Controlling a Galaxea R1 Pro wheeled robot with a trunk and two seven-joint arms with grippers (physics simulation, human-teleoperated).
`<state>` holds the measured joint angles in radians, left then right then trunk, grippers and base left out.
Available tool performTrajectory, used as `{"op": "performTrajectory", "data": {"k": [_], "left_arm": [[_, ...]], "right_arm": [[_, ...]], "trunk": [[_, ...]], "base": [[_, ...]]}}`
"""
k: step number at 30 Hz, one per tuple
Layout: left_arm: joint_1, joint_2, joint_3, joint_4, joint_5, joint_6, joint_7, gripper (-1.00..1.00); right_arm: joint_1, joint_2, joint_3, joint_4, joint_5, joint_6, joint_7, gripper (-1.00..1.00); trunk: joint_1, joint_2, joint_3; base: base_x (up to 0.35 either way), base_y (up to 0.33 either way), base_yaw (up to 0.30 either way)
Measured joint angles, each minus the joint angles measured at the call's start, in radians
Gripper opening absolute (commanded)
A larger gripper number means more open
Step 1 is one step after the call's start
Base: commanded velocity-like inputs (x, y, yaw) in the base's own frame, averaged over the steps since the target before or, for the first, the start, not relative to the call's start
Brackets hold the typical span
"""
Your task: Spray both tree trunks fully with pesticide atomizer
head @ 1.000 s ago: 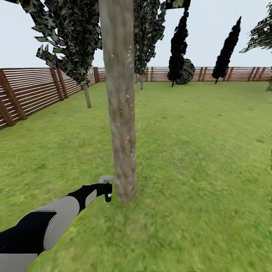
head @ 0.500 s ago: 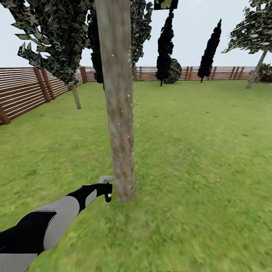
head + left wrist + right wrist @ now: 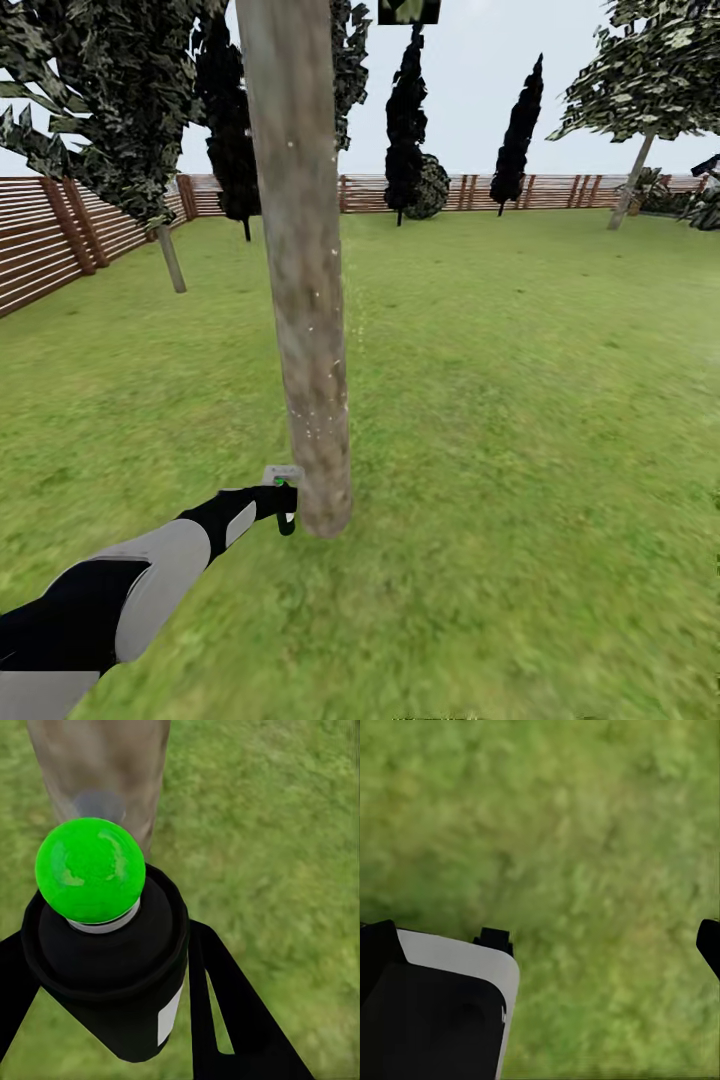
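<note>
Since a second ago the whole head view has slid: the fence (image 3: pixel 60 240) and the dark conifers (image 3: pixel 405 110) moved toward 9 o'clock, and a second tree (image 3: pixel 640 90) came in at 2 o'clock, far away. We judge that the camera turned to the right; the things themselves did not move. Our left arm and the near trunk keep almost the same place in the picture, so the spraying pose is unchanged.

The garden is a wide lawn (image 3: pixel 520 400), flat and open, closed by the slatted fence. The tree trunk (image 3: pixel 305 300) stands at 12 o'clock, with pale specks on its bark; we cannot say whether it is fully covered.

The left gripper (image 3: pixel 283 497) is at 7 o'clock, just beside the trunk base. Its jaws are clamped around the pesticide atomizer (image 3: pixel 112 960), whose green cap (image 3: pixel 90 870) points at the trunk.

The right gripper (image 3: pixel 600 937) hangs over grass, jaws wide apart and empty.
</note>
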<state>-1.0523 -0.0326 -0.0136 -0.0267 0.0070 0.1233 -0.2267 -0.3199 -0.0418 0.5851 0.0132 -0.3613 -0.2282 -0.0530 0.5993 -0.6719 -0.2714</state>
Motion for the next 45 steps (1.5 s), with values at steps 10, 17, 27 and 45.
{"op": "performTrajectory", "data": {"k": [10, 17, 27, 45], "left_arm": [[0.000, 0.000, 0.000, 0.000, 0.000, 0.001, 0.000, -1.00], [0.000, 0.000, 0.000, 0.000, 0.000, 0.001, 0.000, -1.00], [0.000, 0.000, 0.000, 0.000, 0.000, 0.001, 0.000, -1.00], [0.000, 0.000, 0.000, 0.000, 0.000, 0.001, -0.001, -1.00]], "right_arm": [[0.000, 0.000, 0.000, 0.000, 0.000, 0.000, 0.000, 1.00], [0.000, 0.000, 0.000, 0.000, 0.000, 0.000, 0.000, 1.00], [0.000, 0.000, 0.000, -0.001, 0.000, 0.000, 0.000, 1.00], [-0.001, 0.000, 0.000, 0.000, 0.000, -0.001, 0.000, 1.00]], "trunk": [[0.000, 0.000, -0.004], [0.000, 0.000, -0.010], [0.000, 0.000, -0.019], [0.000, 0.000, -0.038]], "base": [[0.000, 0.340, -0.223], [-0.074, 0.340, -0.244], [-0.130, 0.340, -0.136], [-0.081, 0.094, -0.124]]}}
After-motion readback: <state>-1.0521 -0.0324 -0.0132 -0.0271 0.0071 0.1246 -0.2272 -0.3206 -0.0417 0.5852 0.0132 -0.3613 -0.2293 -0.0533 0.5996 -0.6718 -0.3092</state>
